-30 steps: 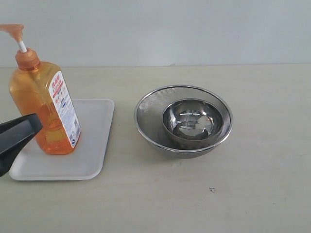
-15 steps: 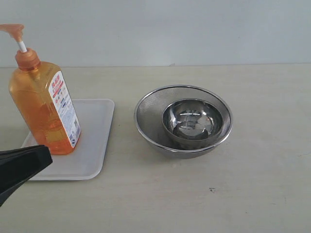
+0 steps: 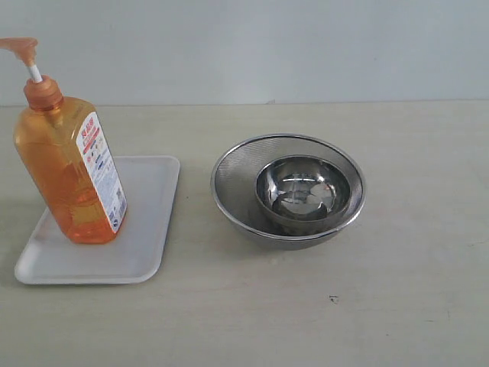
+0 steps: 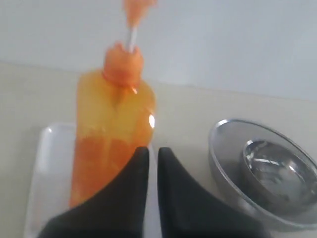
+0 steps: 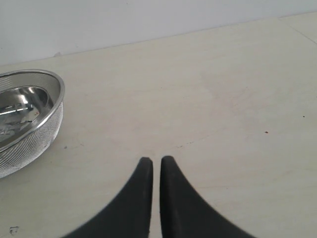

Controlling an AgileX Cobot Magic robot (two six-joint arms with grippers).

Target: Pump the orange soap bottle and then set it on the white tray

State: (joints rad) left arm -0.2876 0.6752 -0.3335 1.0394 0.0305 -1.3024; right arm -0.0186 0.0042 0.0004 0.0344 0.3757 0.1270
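Tall translucent orange plastic soap bottle (image 3: pixel 69 176) upright on flat white rectangular tray (image 3: pixel 145 222), apart from pinched-together, empty left hand (image 4: pixel 153 151).

We've got a plain pale wall (image 3: pixel 267 46) behind a light beige tabletop (image 3: pixel 412 306), lit evenly, with only soft shadows.

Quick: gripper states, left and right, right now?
Left gripper: shut, holding nothing; the orange soap bottle stands free on the white tray.
Right gripper: shut, empty.
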